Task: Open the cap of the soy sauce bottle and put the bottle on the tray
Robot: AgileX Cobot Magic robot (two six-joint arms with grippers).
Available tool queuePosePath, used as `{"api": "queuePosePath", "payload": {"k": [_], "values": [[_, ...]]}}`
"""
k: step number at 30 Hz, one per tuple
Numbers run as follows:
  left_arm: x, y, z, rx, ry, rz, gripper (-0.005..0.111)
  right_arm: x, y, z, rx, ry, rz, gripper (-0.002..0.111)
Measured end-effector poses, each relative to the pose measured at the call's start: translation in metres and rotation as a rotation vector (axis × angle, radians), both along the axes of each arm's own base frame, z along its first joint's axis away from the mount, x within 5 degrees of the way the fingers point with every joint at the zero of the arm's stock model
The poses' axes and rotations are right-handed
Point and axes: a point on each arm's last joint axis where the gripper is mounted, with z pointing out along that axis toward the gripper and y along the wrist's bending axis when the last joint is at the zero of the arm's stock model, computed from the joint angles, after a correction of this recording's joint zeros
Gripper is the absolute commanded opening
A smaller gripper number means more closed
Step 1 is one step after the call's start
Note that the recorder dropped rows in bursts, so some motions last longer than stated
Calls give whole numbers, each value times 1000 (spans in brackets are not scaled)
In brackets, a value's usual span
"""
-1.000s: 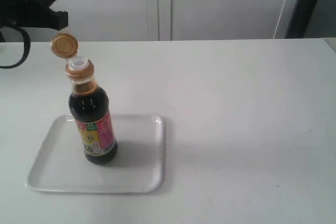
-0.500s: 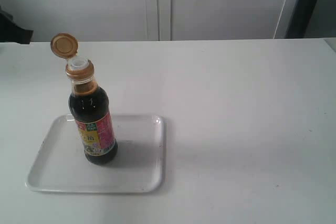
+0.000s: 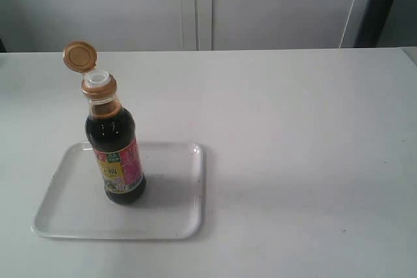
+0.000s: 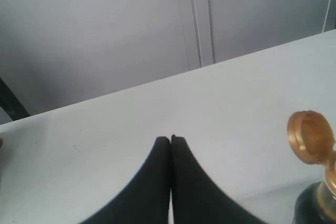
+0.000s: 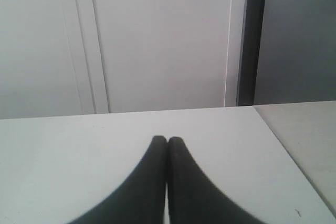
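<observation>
The soy sauce bottle (image 3: 116,154) stands upright on the white tray (image 3: 172,216) at the left of the exterior view. Its copper-orange cap (image 3: 79,56) is flipped open and leans back on its hinge, baring the white spout (image 3: 98,79). Neither arm shows in the exterior view. In the left wrist view my left gripper (image 4: 170,139) is shut with nothing in it, and the open cap (image 4: 310,136) and the bottle's shoulder (image 4: 315,208) sit apart from it at the frame's edge. My right gripper (image 5: 167,139) is shut and empty above bare table.
The white table (image 3: 306,135) spreads to the right of the tray. White cabinet doors (image 3: 195,4) stand behind the table's far edge. A dark vertical strip (image 3: 381,4) stands at the back right.
The left arm, dark at the exterior view's upper left a second ago, has withdrawn leftward out of that view. Bottle, cap and tray have not moved.
</observation>
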Motion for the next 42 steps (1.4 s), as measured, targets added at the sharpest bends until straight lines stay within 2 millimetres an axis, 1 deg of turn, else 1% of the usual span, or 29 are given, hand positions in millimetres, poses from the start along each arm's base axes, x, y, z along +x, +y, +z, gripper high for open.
{"api": "queuePosePath", "payload": {"k": [3,6,8,12,16,22,27,35,42], "values": [[-12,3,-4,-20,-14,-3,0,-2,0,1,-24,-10,1,0],[-20,6,-8,-39,-18,-3,0,-8,0,3,-56,-44,1,0],[-25,7,-11,-49,-20,-3,0,-14,-1,0,-75,-85,-7,0],[-30,8,-14,-61,-21,-3,0,-29,-2,-11,-122,-189,-33,0],[-31,8,-15,-71,-20,-4,0,-36,-2,-26,-164,-225,-41,0],[-31,8,-15,-83,-19,-5,0,-36,-2,-46,-184,-187,-37,0],[-40,11,-15,-92,-44,-6,0,-35,-2,-60,-190,-141,-31,0],[-62,19,-5,-121,-122,-4,0,-34,-2,-65,-163,-102,-21,0],[-62,19,-5,-112,-125,-4,0,-34,-2,-65,-163,-102,-21,0]]}}
